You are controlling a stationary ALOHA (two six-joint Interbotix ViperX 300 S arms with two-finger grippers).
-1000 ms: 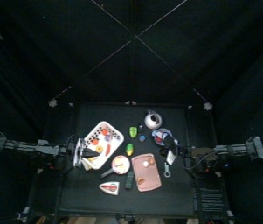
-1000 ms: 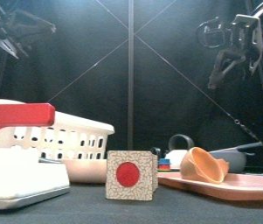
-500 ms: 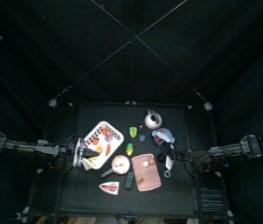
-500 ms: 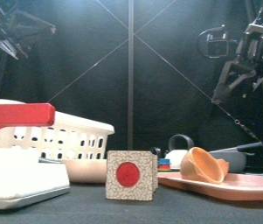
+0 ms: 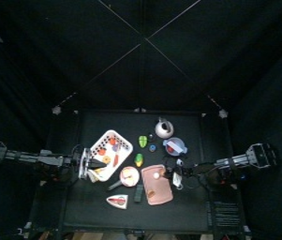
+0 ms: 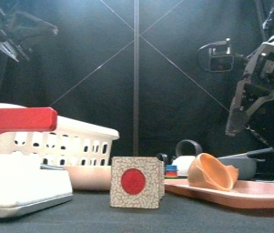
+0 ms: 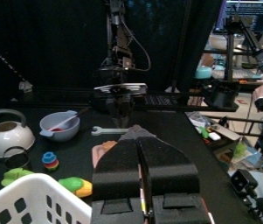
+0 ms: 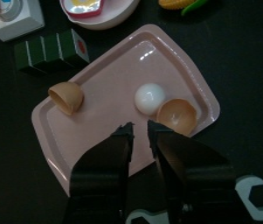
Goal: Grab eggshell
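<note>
Right gripper (image 8: 143, 133): we see it pointing down over the pink tray (image 8: 104, 122), its two black jaws a little apart with bare tray showing in the gap; nothing is between them.
Nearer eggshell half (image 8: 176, 112): it lies on the tray just beside one jaw tip, apart from it as far as we can tell, with its brown hollow showing.
White egg (image 8: 152, 96): on the tray, right against that eggshell half.
Second eggshell half (image 8: 65, 96): we find it on the same tray, well apart from the egg, close to the tray's rim.
Front view: we see one eggshell half standing at an angle on the tray, with the right arm (image 6: 255, 91) hanging behind and above it.
Striped box (image 8: 48, 48): dark green, on the surface just off the tray's edge.
Wrench (image 8: 252, 194): pale, on the surface off the tray's other side.
Bowl (image 8: 99, 7): beyond the tray, only partly in view.
Left gripper (image 7: 141, 156): we see its jaws pressed together and holding nothing, raised over the surface at the left side.
Around the left gripper: a white basket (image 7: 17, 206) close by, a white kettle (image 7: 5, 136) farther off.
</note>
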